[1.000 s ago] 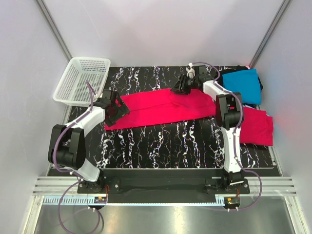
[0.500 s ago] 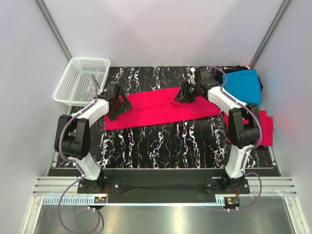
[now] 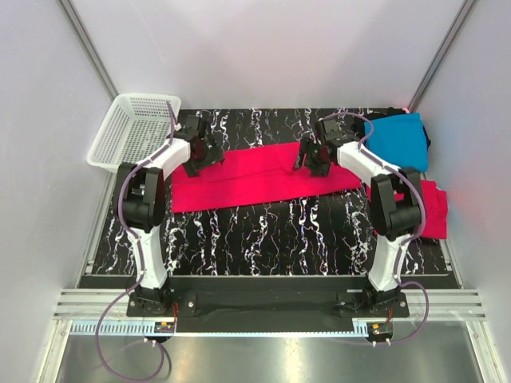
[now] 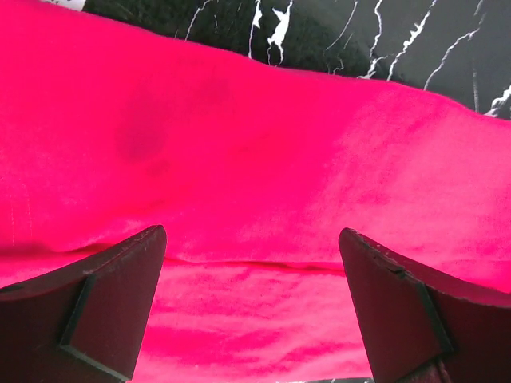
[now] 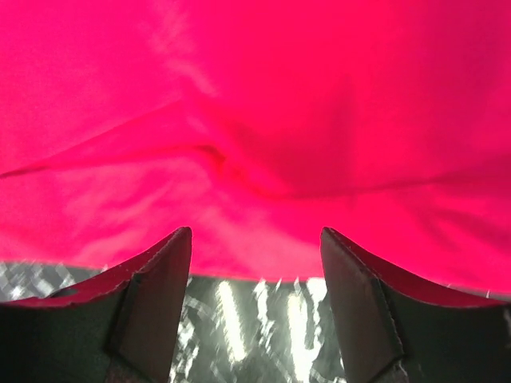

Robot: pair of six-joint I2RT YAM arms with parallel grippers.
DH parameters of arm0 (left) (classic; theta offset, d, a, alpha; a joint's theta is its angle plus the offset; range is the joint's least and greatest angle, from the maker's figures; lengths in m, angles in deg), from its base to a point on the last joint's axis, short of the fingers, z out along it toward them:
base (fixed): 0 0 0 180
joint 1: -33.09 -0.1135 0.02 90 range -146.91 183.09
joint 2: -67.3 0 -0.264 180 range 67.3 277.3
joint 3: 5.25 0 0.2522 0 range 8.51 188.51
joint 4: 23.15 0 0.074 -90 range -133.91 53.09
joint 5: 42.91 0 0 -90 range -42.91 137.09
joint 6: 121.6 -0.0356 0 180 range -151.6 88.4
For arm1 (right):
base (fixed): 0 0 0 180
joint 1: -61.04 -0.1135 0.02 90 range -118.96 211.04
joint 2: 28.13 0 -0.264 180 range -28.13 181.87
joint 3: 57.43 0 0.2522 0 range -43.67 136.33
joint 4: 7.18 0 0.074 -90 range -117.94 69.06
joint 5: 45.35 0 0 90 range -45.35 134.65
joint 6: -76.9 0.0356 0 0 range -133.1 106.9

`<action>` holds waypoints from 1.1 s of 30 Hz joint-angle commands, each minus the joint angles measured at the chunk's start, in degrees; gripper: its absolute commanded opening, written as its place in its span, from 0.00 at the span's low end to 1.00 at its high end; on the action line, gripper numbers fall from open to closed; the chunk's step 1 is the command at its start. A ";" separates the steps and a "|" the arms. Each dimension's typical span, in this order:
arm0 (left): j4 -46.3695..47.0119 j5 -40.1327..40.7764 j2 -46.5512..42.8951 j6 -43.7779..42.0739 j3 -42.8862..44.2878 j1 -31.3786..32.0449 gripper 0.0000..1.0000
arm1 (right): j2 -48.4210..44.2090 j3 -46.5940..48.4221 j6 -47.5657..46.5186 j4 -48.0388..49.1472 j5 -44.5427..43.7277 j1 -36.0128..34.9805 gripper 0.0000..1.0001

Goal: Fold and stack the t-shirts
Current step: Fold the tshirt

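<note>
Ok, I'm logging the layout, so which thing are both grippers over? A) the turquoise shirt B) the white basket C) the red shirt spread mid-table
C: the spread red shirt fills both wrist views and, from above, runs from the left gripper to the right gripper.

- The black soft cloth shirt in the far right corner is almost all hidden under the turquoise-blue cloth shirt. Only a dark edge peeks out.
- The right arm covers part of the far-right pinkish-red cloth shirt.
- In the left wrist view, the long pinkish-red cloth shirt runs off both sides of the picture.
- In the right wrist view, the black-and-white marble surface is blurry.
</note>
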 commanded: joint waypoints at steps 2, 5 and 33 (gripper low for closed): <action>-2.60 0.29 0.60 -2.46 2.21 0.12 0.96 | 4.87 5.71 1.60 -2.46 -5.91 0.16 0.73; -3.65 0.99 1.30 -2.73 2.38 0.03 0.96 | 8.82 8.27 2.40 -4.48 -7.14 0.34 0.75; -14.82 2.49 2.10 2.99 -6.48 3.10 0.97 | 25.00 32.25 1.52 -18.46 -11.98 2.54 0.72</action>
